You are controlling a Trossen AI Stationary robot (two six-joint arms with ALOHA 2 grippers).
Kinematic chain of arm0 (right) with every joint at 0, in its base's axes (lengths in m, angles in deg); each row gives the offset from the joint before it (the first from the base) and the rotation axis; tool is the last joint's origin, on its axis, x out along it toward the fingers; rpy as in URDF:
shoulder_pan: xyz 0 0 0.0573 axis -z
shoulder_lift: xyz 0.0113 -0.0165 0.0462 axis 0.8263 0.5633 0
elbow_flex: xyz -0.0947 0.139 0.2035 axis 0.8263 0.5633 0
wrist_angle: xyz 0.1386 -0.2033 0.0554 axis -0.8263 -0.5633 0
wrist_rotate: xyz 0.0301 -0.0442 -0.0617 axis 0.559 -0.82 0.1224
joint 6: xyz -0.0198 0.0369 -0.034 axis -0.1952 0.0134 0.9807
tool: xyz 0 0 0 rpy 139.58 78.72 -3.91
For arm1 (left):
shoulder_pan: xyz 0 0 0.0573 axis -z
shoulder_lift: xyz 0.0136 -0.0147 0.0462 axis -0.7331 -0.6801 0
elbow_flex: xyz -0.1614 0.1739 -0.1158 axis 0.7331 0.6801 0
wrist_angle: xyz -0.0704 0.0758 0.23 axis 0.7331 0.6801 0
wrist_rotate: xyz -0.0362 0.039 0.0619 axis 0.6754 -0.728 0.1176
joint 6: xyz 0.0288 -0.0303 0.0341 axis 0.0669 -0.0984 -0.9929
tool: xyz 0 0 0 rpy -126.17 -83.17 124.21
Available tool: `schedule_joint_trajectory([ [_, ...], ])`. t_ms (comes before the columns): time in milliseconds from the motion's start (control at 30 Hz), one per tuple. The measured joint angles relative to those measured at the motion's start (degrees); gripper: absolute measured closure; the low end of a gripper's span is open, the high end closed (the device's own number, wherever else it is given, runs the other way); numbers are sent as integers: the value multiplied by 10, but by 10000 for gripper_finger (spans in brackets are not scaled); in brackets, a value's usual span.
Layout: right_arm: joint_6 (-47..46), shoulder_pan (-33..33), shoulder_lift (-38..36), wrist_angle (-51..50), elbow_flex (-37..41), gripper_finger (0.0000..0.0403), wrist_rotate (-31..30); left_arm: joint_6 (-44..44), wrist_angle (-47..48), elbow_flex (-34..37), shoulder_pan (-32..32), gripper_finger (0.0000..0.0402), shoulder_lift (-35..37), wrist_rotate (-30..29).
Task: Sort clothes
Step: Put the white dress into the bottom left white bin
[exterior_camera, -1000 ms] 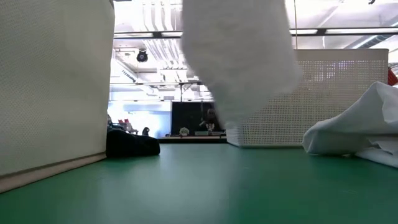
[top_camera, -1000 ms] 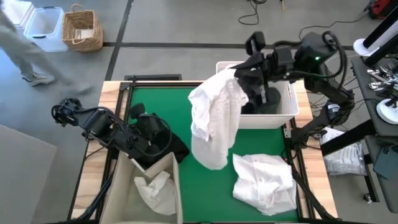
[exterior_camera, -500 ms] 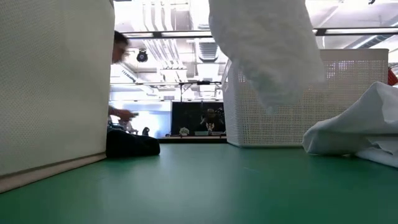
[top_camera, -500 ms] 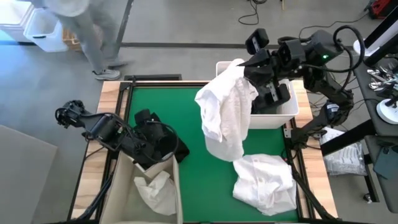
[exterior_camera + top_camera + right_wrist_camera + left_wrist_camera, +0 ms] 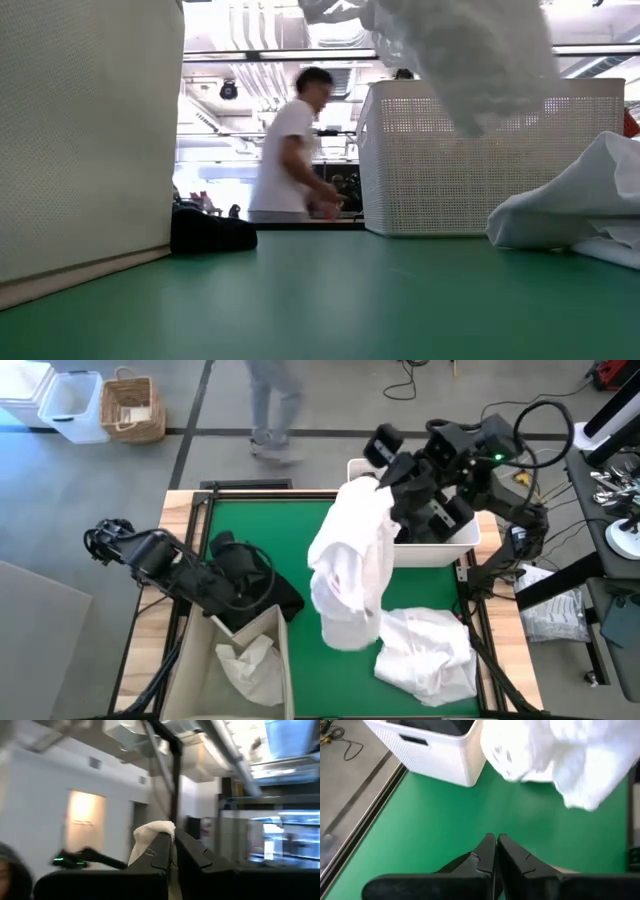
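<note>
My right gripper (image 5: 385, 485) is high over the table's far side, by the white basket (image 5: 445, 540), shut on a white garment (image 5: 350, 560) that hangs down over the green table. My left gripper (image 5: 495, 840) is shut with nothing between its fingers, above the table's left side (image 5: 262, 582). Under it a black garment (image 5: 212, 233) lies on the table beside the beige bin (image 5: 285, 660). Another white garment (image 5: 425, 650) lies crumpled at the near right. A further white one (image 5: 245, 665) lies inside the bin. My right gripper pinches a small bunch of the white garment's upper end (image 5: 152, 832) between its two fingers. The fingers slant upward, coming from the table's right. The garment hangs slack below them in long folds, and its lower end (image 5: 480, 110) is clear of the table.
The white basket (image 5: 480, 160) stands at the far right, and the beige bin's wall (image 5: 90, 130) fills the near left. Bare green table lies between them. A person (image 5: 290, 150) walks past beyond the far edge.
My right gripper has tipped upward and rolled, and has lifted the white garment higher. The garment's lower end has risen and swung toward the basket. Beyond the table a person has walked from left to right.
</note>
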Motion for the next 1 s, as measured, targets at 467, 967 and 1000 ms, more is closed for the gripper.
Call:
schedule_joint_trajectory([
  [467, -86, -5, 83, 46, -53, 390, 149, -132, -127, -15, 28, 401, -3, 18],
  [967, 19, 5, 86, -57, -73, 390, 72, -228, -294, 80, 33, 388, -11, 16],
  [1000, 28, 8, 86, -71, -74, 390, 65, -227, -294, 81, 33, 379, -12, 16],
])
